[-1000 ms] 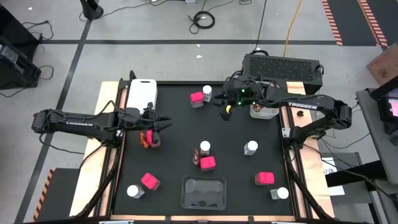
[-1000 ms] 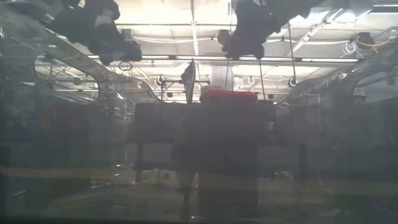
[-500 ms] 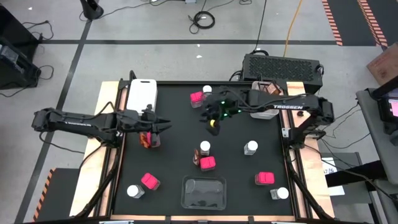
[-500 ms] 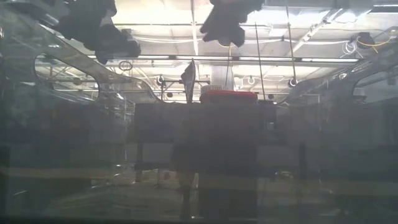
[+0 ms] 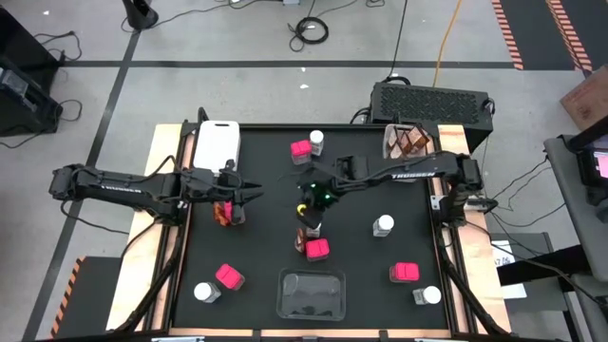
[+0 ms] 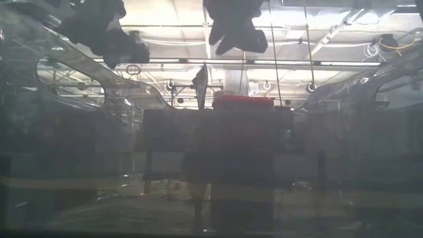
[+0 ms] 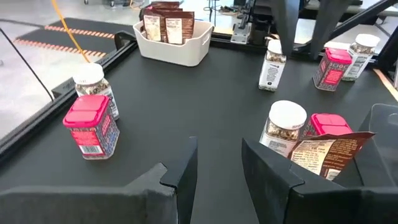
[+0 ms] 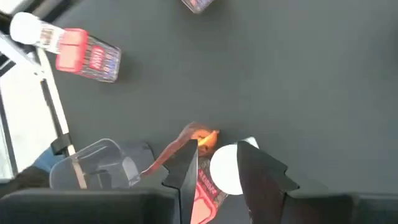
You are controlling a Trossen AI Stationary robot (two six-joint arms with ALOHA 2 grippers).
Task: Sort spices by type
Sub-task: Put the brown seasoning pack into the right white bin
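Observation:
Spices stand scattered on the black mat. Pink boxes [image 5: 302,150] [image 5: 404,273] [image 5: 228,276] and white-lidded jars [image 5: 383,225] [image 5: 203,292] are spread about. At the centre are a white-lidded jar [image 8: 227,168], a brown packet [image 8: 199,140] and a pink box [image 5: 317,249]. My right gripper [image 5: 306,204] hangs open above this group, pointing steeply down, and the jar's lid shows between its fingers far below. My left gripper [image 5: 245,194] waits open at the mat's left, nothing between its fingers [image 7: 217,168]. A brown-and-red packet [image 5: 225,211] stands on its near side.
A white bin [image 5: 406,142] holding brown packets sits at the far right corner. A white tray [image 5: 217,142] lies at the far left and a clear tray [image 5: 309,293] at the near edge. Open mat lies between the centre group and the left gripper.
My right gripper has swung from beside the white bin at the far right toward the table's centre and near side. It has tipped to point more steeply down, and now hangs over the centre group. The bin's packets are uncovered in the high view.

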